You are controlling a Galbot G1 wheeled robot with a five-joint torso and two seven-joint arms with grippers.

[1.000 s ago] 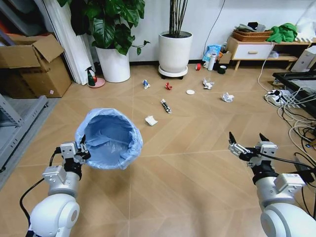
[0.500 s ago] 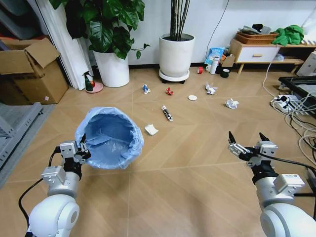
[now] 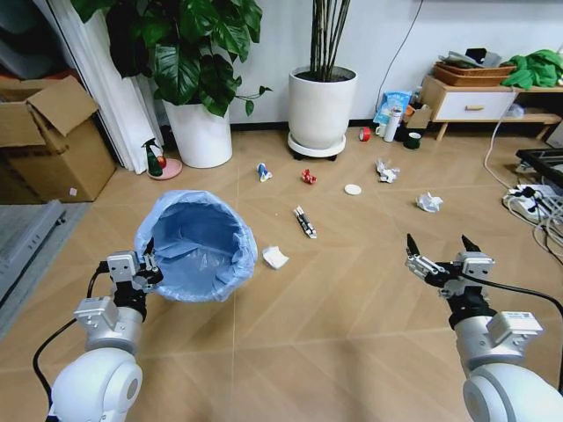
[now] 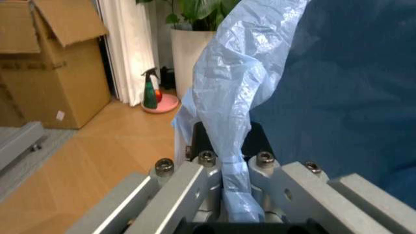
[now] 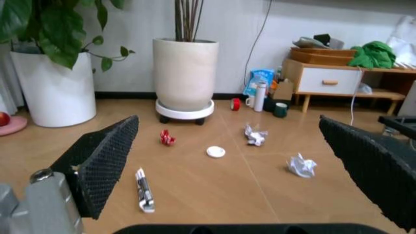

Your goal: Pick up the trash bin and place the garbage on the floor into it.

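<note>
L gripper (image 3: 145,264) is pinched onto the rim of the trash bin (image 3: 198,246), jaws closed over the crinkly light-blue bag; the left wrist view shows the plastic fold squeezed between the fingers (image 4: 195,180). Bin is held up off the floor, tilted, mouth facing the camera, w/ its far edge close to a white paper wad (image 3: 275,257). R gripper (image 3: 437,253) hangs free on the robot's right, fingers spread wide, nothing between them.

Garbage lies ahead on the wood floor, well apart from both grippers: dark stick-like wrapper (image 3: 305,221) beyond the wad, blue-white wrapper (image 3: 263,171), red crushed wrapper (image 3: 308,177), white round lid (image 3: 353,189), two more crumpled wads (image 3: 385,170) (image 3: 429,202) further right. Nothing sits between the bin and the nearest wad.

Behind the litter: two big white planters (image 3: 203,132) (image 3: 321,110), a spray bottle (image 3: 155,161) on a pink dish, cardboard box (image 3: 48,141) at far L, low cabinet (image 3: 471,101) and cables w/ a power strip (image 3: 526,200) at R
</note>
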